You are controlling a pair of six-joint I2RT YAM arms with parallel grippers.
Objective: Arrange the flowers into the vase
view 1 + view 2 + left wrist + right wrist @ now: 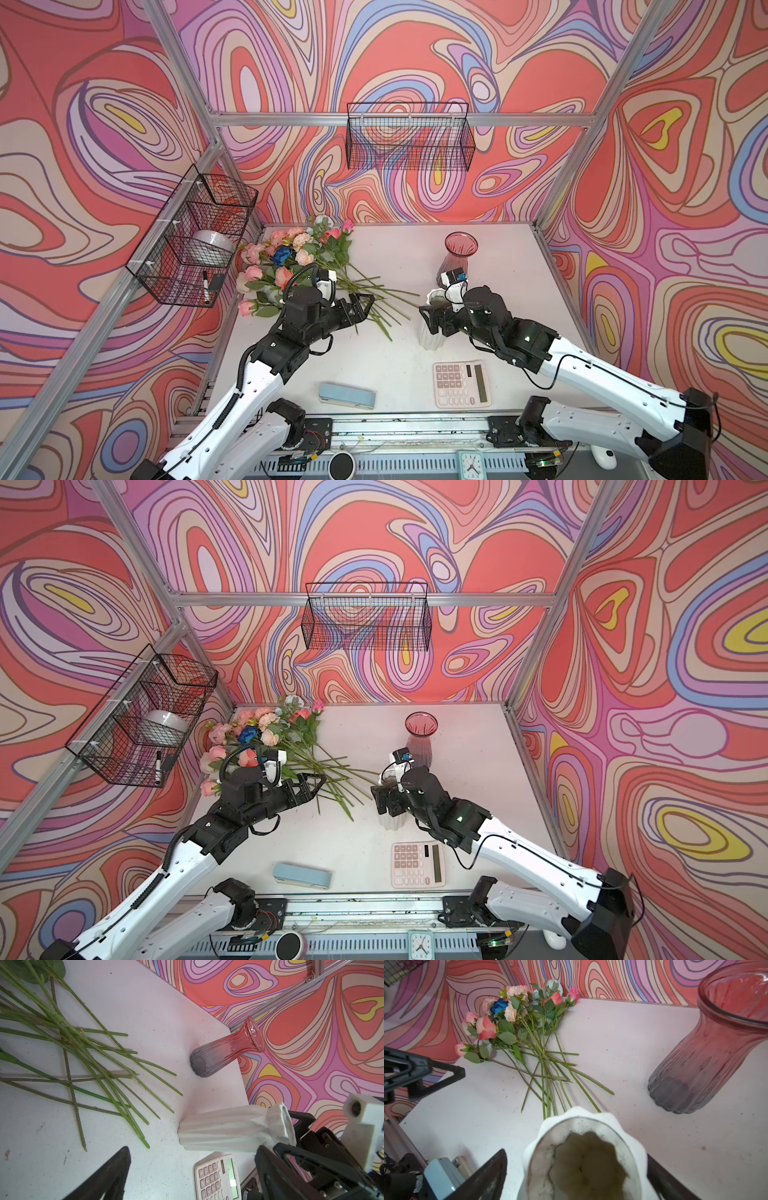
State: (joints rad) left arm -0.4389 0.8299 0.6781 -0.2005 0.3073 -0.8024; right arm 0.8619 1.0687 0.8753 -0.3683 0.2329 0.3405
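Well, my left gripper (365,308) and right gripper (426,320) both gape empty; clamping the white vase (224,1130) near its rim could topple it.

You face walls (415,50) of swirling coral, pink and lilac, framed by aluminium rails (291,119). Your white bench (395,257) is evenly lit. A far basket (409,141) and a left basket (166,286) hang above.

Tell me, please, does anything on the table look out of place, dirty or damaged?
Nothing is spilled or broken. The flowers lie in a loose heap, stems crossing, none in a vase. The white vase looks grimy inside, with dark smudges below its rim.
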